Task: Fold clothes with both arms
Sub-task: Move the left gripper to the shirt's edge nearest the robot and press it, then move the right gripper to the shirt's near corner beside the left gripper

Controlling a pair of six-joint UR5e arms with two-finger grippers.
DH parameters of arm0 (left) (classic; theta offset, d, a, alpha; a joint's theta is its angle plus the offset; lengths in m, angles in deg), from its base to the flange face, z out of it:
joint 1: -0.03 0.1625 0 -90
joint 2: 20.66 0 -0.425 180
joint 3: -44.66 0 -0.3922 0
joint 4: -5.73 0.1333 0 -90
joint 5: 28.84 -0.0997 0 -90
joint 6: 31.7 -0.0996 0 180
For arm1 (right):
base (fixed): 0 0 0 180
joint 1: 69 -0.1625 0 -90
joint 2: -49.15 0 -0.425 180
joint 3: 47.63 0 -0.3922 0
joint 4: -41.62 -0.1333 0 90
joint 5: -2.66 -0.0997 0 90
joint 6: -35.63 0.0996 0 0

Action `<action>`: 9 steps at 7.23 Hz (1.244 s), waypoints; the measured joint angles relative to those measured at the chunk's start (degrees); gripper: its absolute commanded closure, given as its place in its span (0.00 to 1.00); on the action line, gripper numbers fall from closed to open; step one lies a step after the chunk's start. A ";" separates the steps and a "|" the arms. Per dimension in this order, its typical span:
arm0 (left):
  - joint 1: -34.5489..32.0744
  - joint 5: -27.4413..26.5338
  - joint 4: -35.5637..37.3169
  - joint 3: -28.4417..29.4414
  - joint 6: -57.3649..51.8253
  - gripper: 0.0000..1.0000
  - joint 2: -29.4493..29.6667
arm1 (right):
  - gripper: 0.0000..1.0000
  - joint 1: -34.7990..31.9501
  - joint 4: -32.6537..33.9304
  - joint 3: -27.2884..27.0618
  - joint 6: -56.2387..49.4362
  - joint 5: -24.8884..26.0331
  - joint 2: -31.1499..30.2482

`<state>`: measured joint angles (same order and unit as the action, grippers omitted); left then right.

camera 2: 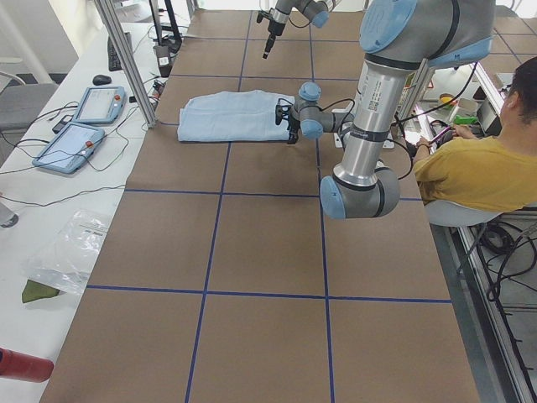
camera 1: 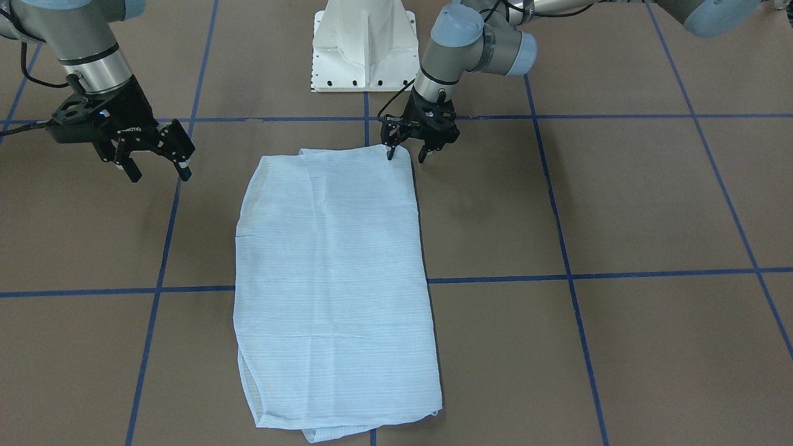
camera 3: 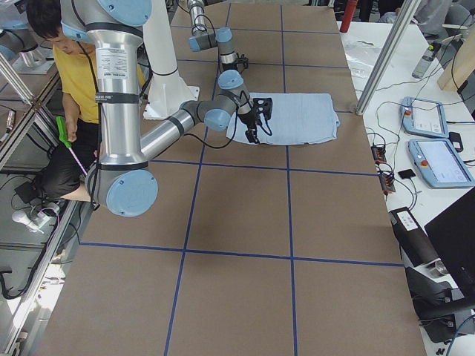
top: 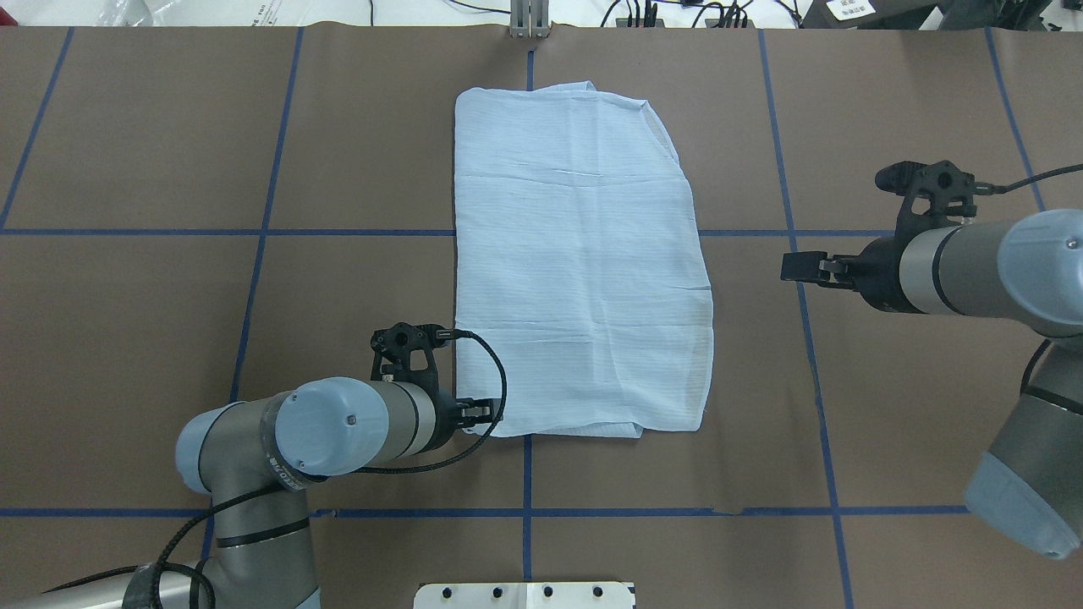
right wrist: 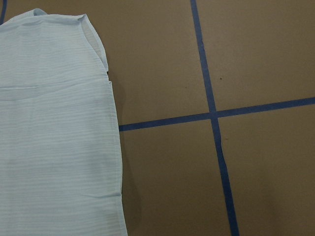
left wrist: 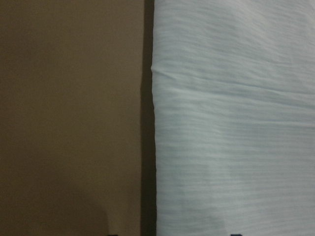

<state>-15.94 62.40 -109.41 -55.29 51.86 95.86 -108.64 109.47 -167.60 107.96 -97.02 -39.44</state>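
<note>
Left jaws parted, shirt (camera 1: 334, 279) corner, front view

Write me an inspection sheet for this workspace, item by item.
Surface: brown table marked with a blue tape grid.
Job's things: light-blue shirt lies folded into a flat oblong at mid-table.
Clutter: nothing seen on the brown surface.
Claws: left claw open, low at the shirt's corner nearest the robot, one finger at the cloth's edge; right claw open, off to the side, apart from the shirt.
Cables: black cable loops off the left wrist beside the shirt's edge.
Surroundings: white pedestal; two control tablets on the side bench; seated person in yellow.
</note>
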 measured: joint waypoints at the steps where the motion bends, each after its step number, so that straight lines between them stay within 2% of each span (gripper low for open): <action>1: 0.51 -0.31 -0.02 0.00 0.01 0.36 0.07 | 0.00 0.00 0.00 0.10 0.00 0.06 0.00; 2: 0.89 -0.64 -0.06 0.04 0.02 0.45 0.25 | 0.00 0.00 0.00 0.25 -0.01 0.18 0.00; 3: 1.03 -0.79 -0.08 0.07 0.02 0.60 0.47 | 0.00 0.00 0.00 0.41 -0.03 0.24 0.03; 4: 1.08 -0.85 -0.08 0.09 0.02 0.85 0.64 | 0.00 0.00 0.00 0.48 -0.03 0.26 0.11; 5: 1.10 -0.89 -0.08 0.11 0.02 1.00 0.81 | 0.00 0.03 0.00 0.60 -0.04 0.27 0.17; 7: 0.98 -1.49 -0.09 -0.27 0.02 1.00 0.90 | 0.00 0.19 0.00 0.83 0.64 0.33 0.33; 9: 0.91 -2.35 -0.09 -0.62 0.02 1.00 0.83 | 0.01 3.62 0.24 0.23 9.34 2.94 1.34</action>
<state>-15.03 60.04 -109.49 -55.91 51.88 96.69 -105.02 109.71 -167.38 117.30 -94.08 -38.10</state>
